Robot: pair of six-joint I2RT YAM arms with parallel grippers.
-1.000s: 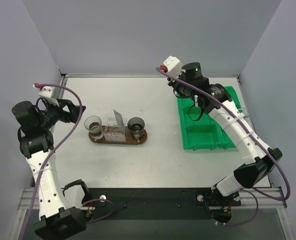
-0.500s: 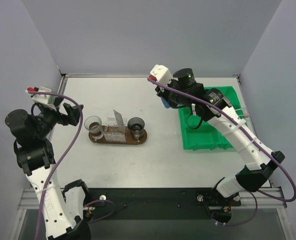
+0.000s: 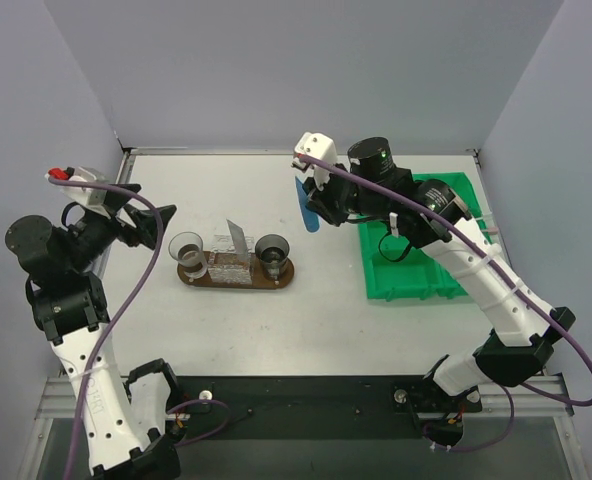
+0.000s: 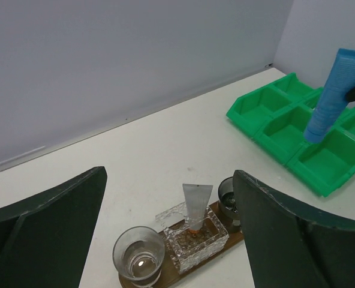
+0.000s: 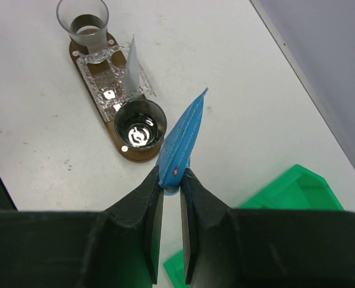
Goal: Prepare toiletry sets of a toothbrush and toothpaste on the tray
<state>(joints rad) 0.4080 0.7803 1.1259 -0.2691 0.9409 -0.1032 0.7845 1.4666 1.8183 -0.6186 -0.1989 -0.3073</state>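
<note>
The dark brown oval tray (image 3: pixel 284 279) lies left of table centre. It carries a clear patterned box (image 3: pixel 231 267) between two cups. A pale grey toothpaste tube (image 4: pixel 196 203) stands cap-down in that box, with an orange cap. My right gripper (image 3: pixel 318 203) is shut on a blue toothpaste tube (image 3: pixel 304 206) and holds it in the air, right of and behind the tray. The right wrist view shows the tube (image 5: pixel 183 133) pinched near its lower end between the fingers (image 5: pixel 171 175). My left gripper (image 3: pixel 163 222) is open and empty, left of the tray (image 4: pixel 170 174). No toothbrush shows.
A clear cup (image 3: pixel 187 250) and a darker cup (image 3: pixel 272 250) stand on the tray's ends. A green sectioned bin (image 3: pixel 416 268) sits at the right, under my right arm. Grey walls close the table on three sides.
My right gripper has moved left from above the green bin toward the tray, carrying the blue tube. My left arm has risen a little.
</note>
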